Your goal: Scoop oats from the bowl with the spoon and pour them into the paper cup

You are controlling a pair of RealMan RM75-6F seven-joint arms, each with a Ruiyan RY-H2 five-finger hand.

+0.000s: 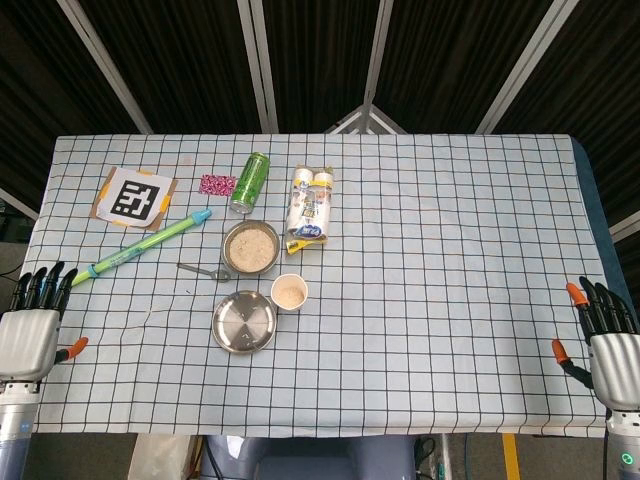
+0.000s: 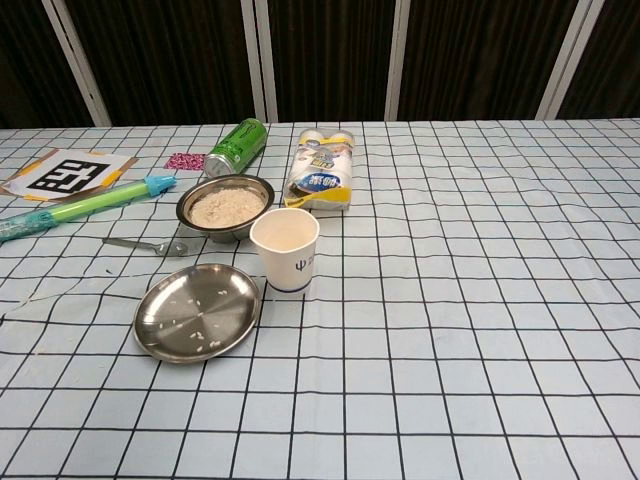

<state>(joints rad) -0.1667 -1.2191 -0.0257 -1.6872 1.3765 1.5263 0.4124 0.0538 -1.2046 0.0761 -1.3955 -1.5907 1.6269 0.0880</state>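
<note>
A table [image 1: 450, 300] covered with a white cloth of dark grid lines carries everything. Toward its left half stands a metal bowl of oats [image 1: 251, 247], filled with pale flakes. Just left of the bowl and close to its rim lies the spoon [image 1: 200, 270], flat on the cloth with its head pointing toward the bowl; nothing holds it. The paper cup [image 1: 289, 292] stands upright just near and right of the bowl, with a pale layer showing inside in the head view. Near and left of the cup, close beside it, rests an empty metal plate [image 1: 244, 321] with a few stray flakes on it in the chest view.

Farther back, a green drink can [image 1: 250, 183] lies on its side beyond the bowl, with a small pink patterned packet [image 1: 217, 184] to its left. A white and yellow pack of small bottles [image 1: 310, 205] lies right of the can. A green and blue tube-shaped toy [image 1: 140, 247] lies slanted to the left, and a printed marker card [image 1: 134, 196] sits at the far left.

The left hand [image 1: 32, 330] hovers at the near left edge, well apart from the spoon, fingers spread and holding nothing. The right hand [image 1: 605, 335] hovers at the near right edge, likewise spread and empty.
</note>
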